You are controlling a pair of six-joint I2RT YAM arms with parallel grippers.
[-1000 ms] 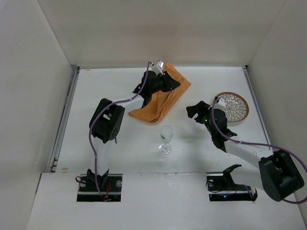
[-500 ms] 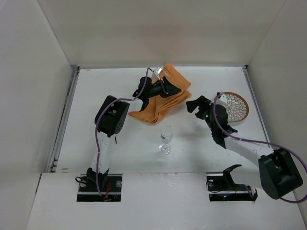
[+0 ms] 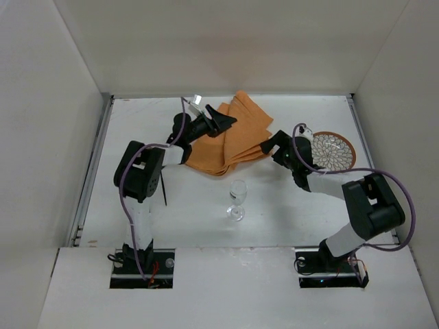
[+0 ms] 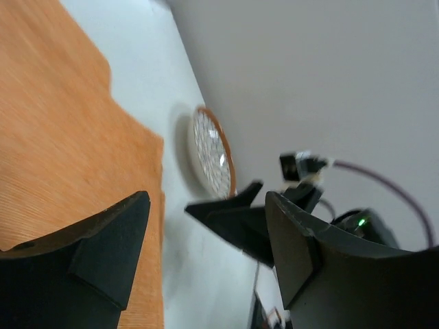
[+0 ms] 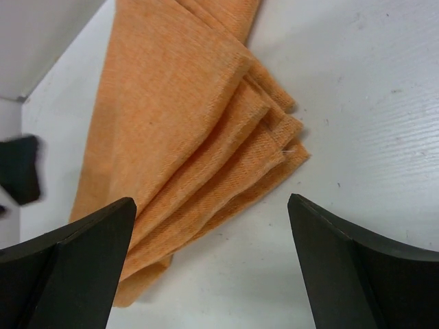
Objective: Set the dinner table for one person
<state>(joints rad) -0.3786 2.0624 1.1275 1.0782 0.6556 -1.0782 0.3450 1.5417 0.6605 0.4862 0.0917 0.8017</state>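
Orange cloth (image 3: 236, 133) lies folded at far centre of desk (image 3: 171, 212), which spans whole scene under both arms. Left fingers (image 3: 223, 118) held apart, empty, over cloth's far-left edge. Right fingers (image 3: 269, 142) spread wide, empty, at its right corner.

Risks: only top layer pinched and folds pulled open; arms crowded over one cloth, so contact possible.

Stacked fold edges shown best by right wrist view. Wine glass (image 3: 237, 199), near of cloth, located by top view only.
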